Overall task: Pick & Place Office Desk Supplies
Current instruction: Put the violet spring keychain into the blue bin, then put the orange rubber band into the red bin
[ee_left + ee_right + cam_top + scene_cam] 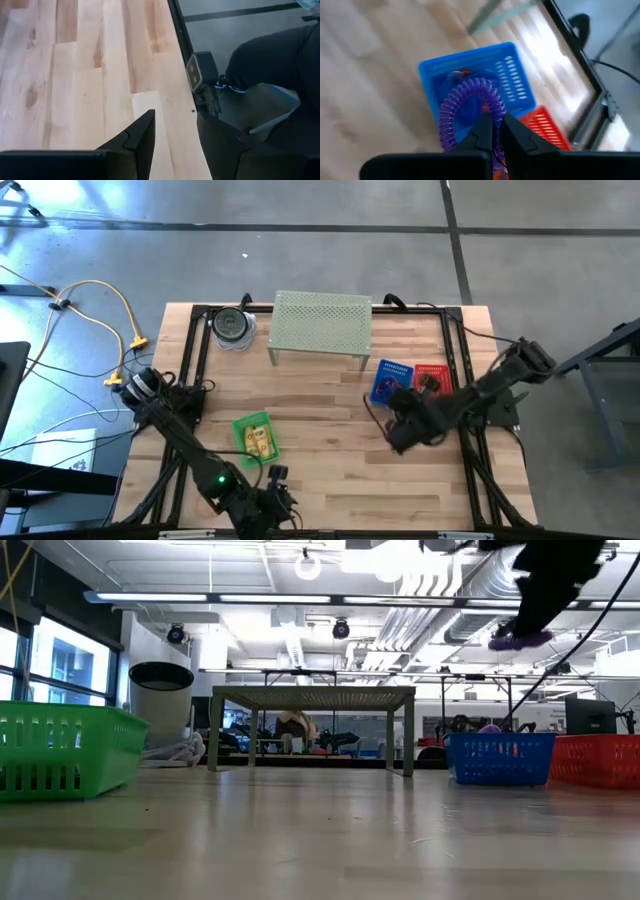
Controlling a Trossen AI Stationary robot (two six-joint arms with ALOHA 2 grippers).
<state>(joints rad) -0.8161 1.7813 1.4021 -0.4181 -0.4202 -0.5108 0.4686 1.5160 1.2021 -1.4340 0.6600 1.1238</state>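
A purple coiled loop is pinched between the closed fingers of the right gripper, as seen in the right wrist view; the coil arches up from the fingertips and hangs directly over the blue basket. In the low view the same loop is seen held high in the air, well above the blue basket, which is set on the wooden table just beside a red basket. From above, the right gripper is found near the table's right side, just in front of the blue basket and the red basket, which are placed side by side and touching.

The left gripper is kept at the front edge of the table, its fingers parted with nothing between them; bare wood and the table's edge are seen ahead of it in the left wrist view.

A green basket is set on the left half of the table, and yellow packets are seen lying inside it. Towards the back, a pale-green perforated shelf is stood on its legs, and a round container is placed just to its left. How many items lie in the blue and red baskets cannot be told.
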